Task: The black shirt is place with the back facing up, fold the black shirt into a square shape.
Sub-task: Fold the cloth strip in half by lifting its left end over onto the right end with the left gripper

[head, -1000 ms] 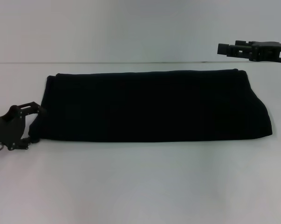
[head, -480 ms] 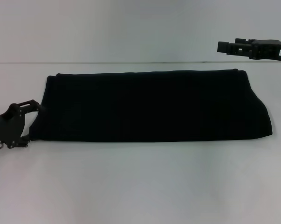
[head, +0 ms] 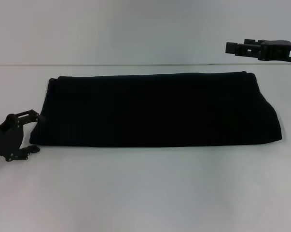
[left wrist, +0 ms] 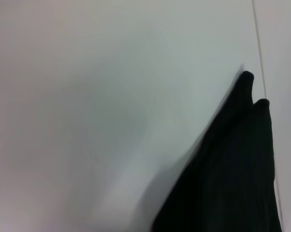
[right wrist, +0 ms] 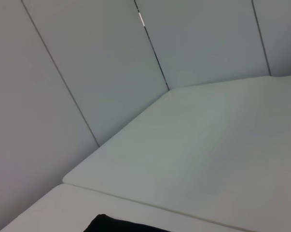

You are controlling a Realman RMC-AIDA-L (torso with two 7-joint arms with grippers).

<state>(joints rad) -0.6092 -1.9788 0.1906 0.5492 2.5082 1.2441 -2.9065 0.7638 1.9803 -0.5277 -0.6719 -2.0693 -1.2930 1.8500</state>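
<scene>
The left tool [head: 33, 130] sits low at the near left of the tabletop [head: 145, 193], just beside the near left corner of the black shirt [head: 155, 110]. Its two fingers [head: 25, 115] stand apart, one farther and one nearer, and whether the farther one touches the cloth cannot be told; no fabric lies clamped between them. The black shirt lies flat across the middle of the tabletop as a long folded band running left to right, its far edge straight, its right end slanting outward toward the near side, and its left end rounded at the corners. In the left wrist view the shirt [left wrist: 232, 174] shows as a dark folded edge with two small rounded layers at its tip, lying on the pale surface. The right tool [head: 232, 48] hangs raised at the far right, above and beyond the shirt's far right corner and well apart from it; whether its fingers are apart or together cannot be told. The right wrist view shows only a small dark sliver of the shirt [right wrist: 121, 224] on the tabletop [right wrist: 208, 145], with grey wall panels [right wrist: 87, 63] behind.
</scene>
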